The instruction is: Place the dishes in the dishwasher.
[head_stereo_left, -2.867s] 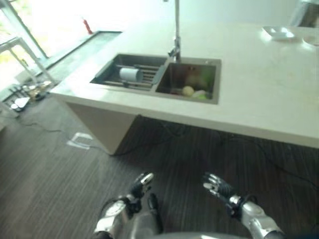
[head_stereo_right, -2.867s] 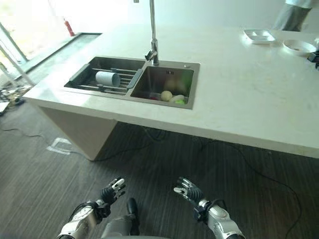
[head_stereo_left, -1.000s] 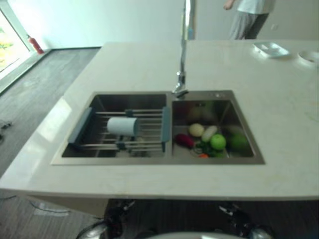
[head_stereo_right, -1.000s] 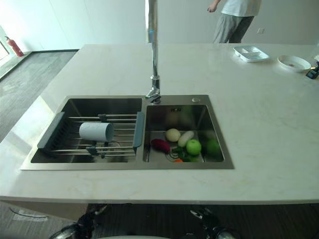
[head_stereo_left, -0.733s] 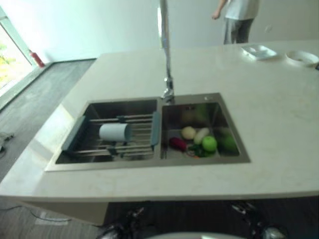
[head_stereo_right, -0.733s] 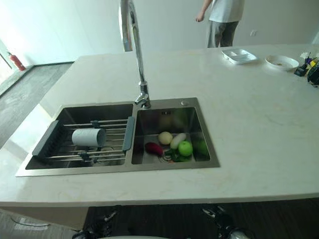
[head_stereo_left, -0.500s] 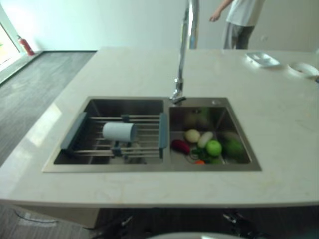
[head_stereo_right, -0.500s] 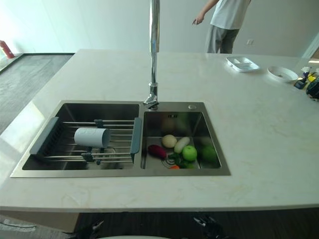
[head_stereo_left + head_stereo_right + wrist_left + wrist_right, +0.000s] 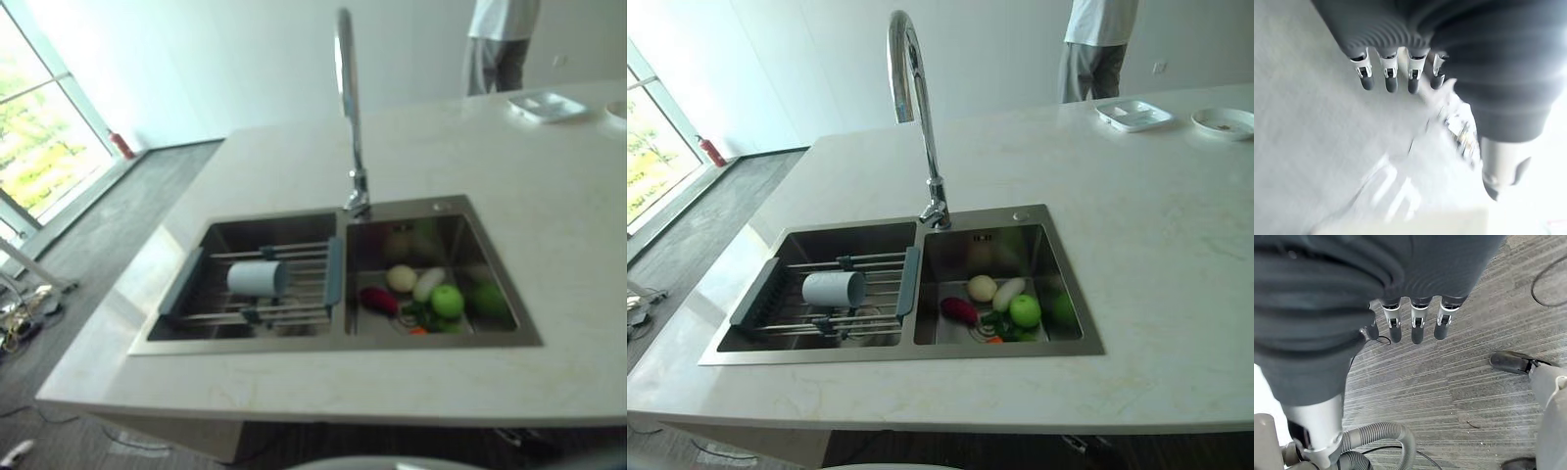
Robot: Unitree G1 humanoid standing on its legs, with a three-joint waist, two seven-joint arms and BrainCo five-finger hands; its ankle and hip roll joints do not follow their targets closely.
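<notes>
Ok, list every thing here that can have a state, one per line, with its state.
cup: lying on its side on the sink rack.
sink rack: set across the left basin.
faucet: no water running.
right basin: holding vegetables and a green apple.
white tray: resting on the far counter.
small plate: resting on the far counter.
left hand: open, empty.
right hand: open, empty.

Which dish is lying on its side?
The white cup, tipped over on the wire rack in the sink's left basin. The white square tray and round plate sit flat on the far counter.
</notes>
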